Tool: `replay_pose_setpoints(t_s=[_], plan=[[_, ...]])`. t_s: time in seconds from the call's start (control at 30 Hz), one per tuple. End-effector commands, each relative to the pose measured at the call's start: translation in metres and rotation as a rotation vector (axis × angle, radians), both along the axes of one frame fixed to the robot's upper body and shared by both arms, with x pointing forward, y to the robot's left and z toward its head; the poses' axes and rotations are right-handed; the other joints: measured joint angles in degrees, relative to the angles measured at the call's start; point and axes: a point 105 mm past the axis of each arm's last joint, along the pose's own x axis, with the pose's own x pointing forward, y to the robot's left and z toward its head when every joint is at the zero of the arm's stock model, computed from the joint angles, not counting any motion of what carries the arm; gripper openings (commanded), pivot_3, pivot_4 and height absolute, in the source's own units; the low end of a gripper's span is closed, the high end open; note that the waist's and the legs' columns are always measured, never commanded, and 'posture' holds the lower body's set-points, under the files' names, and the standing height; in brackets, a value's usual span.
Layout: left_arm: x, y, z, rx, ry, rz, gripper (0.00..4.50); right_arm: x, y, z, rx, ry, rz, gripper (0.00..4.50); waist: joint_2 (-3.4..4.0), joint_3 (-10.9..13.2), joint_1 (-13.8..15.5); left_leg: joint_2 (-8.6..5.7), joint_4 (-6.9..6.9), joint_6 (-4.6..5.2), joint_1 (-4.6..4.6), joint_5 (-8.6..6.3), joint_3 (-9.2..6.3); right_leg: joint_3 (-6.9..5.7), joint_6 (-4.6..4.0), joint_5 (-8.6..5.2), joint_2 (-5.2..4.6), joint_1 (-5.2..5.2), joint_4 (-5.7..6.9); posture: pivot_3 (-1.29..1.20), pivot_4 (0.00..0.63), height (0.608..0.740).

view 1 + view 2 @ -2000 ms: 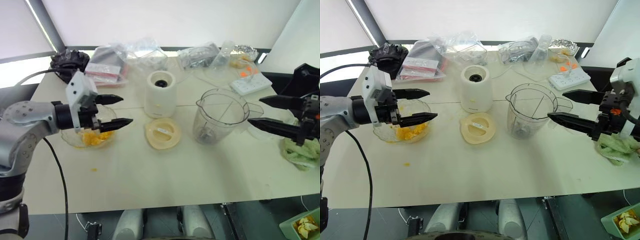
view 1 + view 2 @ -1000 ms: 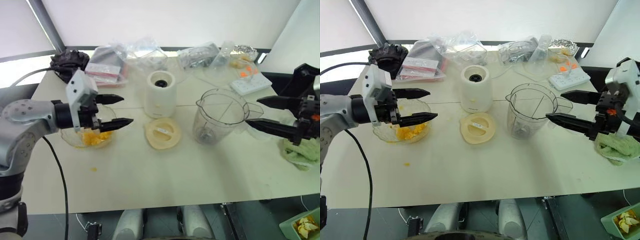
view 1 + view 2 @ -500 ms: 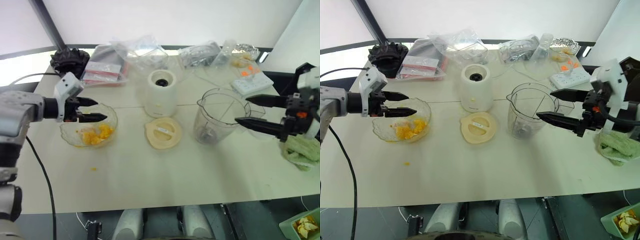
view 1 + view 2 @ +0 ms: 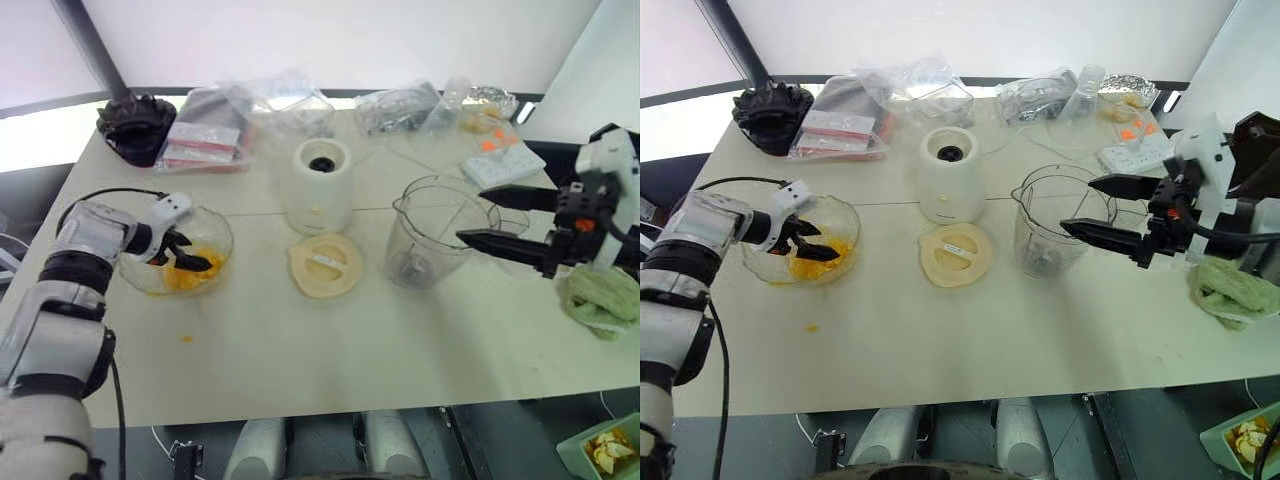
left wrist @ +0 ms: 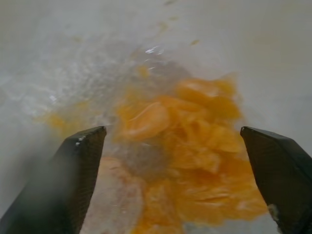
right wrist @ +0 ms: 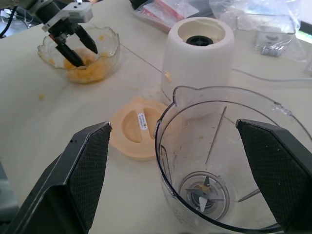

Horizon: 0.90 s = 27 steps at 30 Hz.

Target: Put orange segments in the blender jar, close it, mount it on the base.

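The orange segments [image 5: 190,146] lie heaped in a crinkled glass bowl [image 4: 215,225] at the table's left. My left gripper [image 4: 195,253] points down into that bowl, open, its fingertips [image 5: 80,161] spread on either side of the heap with nothing gripped. The clear blender jar [image 4: 440,235] stands lidless right of centre, its dark blade [image 6: 202,187] showing at the bottom. My right gripper [image 4: 472,215] hovers open at the jar's right side near the rim. The cream-white base [image 4: 322,185] stands behind the flat cream lid [image 4: 325,267].
Plastic bags and containers [image 4: 290,105] crowd the table's back edge, with a black object [image 4: 135,120] at the back left. A white power strip [image 4: 500,165] lies at the back right and a green cloth [image 4: 600,300] at the right edge. One small orange bit [image 4: 187,338] lies in front of the bowl.
My left gripper has dropped from above the bowl and tilted down into it, over the segments. The right gripper has edged slightly toward the jar.
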Motion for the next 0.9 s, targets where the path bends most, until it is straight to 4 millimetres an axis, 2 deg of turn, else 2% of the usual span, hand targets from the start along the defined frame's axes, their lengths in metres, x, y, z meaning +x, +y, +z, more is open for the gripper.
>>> replay_pose_setpoints(t_s=[0.03, 0.17, 0.53, 0.63, 0.87, 0.9], plan=[[0.009, -0.002, 0.010, 0.007, -0.044, 0.002, 4.48, -0.002, 0.005, 0.010, -0.009, -0.050, 0.019, 4.31, 0.00, 0.0, 0.0, 0.00, 0.00, 0.00, 0.00, 0.00, 0.00, 0.00, 0.00, 0.00, -0.01, 0.00, 0.01, 0.00, 0.150, 0.740], [0.011, -0.012, 0.004, -0.037, -0.022, 0.012, 4.48, -0.001, 0.007, 0.010, -0.010, -0.051, 0.023, 4.31, -0.01, 0.0, 0.0, -0.01, 0.05, 0.00, 0.00, 0.00, -0.01, 0.00, 0.01, 0.01, -0.01, 0.00, 0.05, 0.00, 0.150, 0.740], [0.015, -0.024, -0.014, -0.015, 0.001, 0.028, 4.48, 0.002, 0.006, 0.011, -0.021, -0.062, 0.023, 4.31, 0.00, 0.0, 0.2, -0.03, 0.25, 0.00, 0.00, 0.00, -0.02, 0.00, 0.03, 0.02, -0.02, 0.02, 0.24, 0.00, 0.150, 0.740], [0.014, -0.024, -0.017, 0.005, 0.007, 0.026, 3.57, 0.002, 0.006, 0.011, -0.024, -0.066, 0.020, 4.31, 0.00, 0.0, 0.2, -0.03, 0.37, 0.00, -0.01, 0.00, -0.03, 0.00, 0.05, 0.03, -0.02, 0.04, 0.30, 0.00, 0.150, 0.740], [0.013, -0.020, -0.017, 0.031, 0.009, 0.012, 0.08, 0.002, 0.005, 0.010, -0.025, -0.073, 0.012, 4.31, 0.00, 0.0, 0.0, -0.02, 0.54, 0.00, 0.00, 0.00, -0.04, 0.01, 0.06, 0.04, -0.02, 0.05, 0.47, 0.00, 0.150, 0.740], [0.012, -0.020, -0.016, 0.036, 0.009, 0.008, 0.08, 0.002, 0.005, 0.010, -0.025, -0.073, 0.012, 4.31, 0.00, 0.0, 0.0, -0.02, 0.55, 0.00, 0.00, 0.00, -0.05, 0.01, 0.06, 0.04, -0.02, 0.05, 0.51, 0.00, 0.150, 0.740]])
